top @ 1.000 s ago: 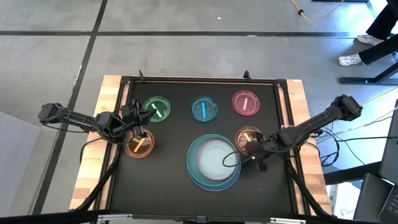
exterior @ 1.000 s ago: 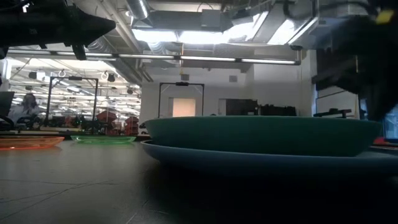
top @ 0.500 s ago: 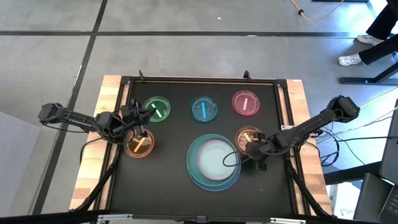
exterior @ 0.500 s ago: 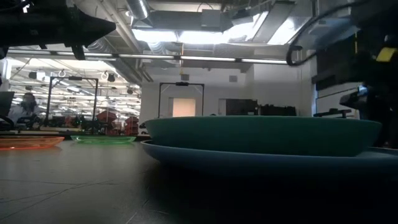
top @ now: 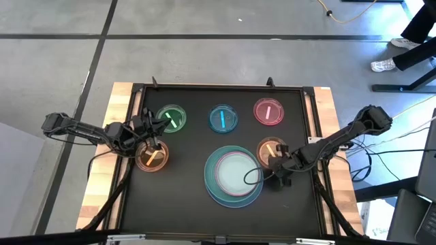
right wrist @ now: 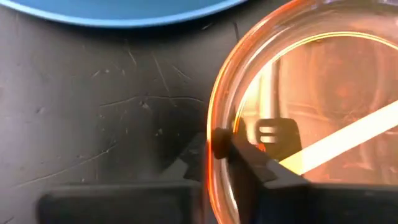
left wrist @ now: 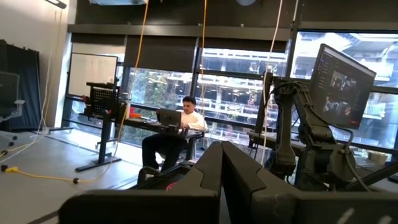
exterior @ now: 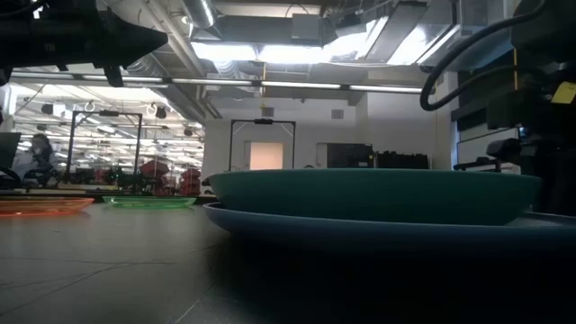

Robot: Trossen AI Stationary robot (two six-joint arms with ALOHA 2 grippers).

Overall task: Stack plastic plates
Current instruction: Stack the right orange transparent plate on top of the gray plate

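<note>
On the black counter (top: 184, 197), large round plastic plates (top: 234, 175) sit stacked near the front edge; five small translucent dishes remain. The right end effector (top: 271, 165) pinches the small orange translucent dish (right wrist: 311, 112) at its rim; the left end effector (top: 151, 133), fingers together and empty, waits near the left edge.

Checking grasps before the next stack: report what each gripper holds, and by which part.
The right gripper pinches the small orange plate by its rim, one finger inside, one outside. The left gripper is shut and holds nothing, raised above the table's left side.
</note>
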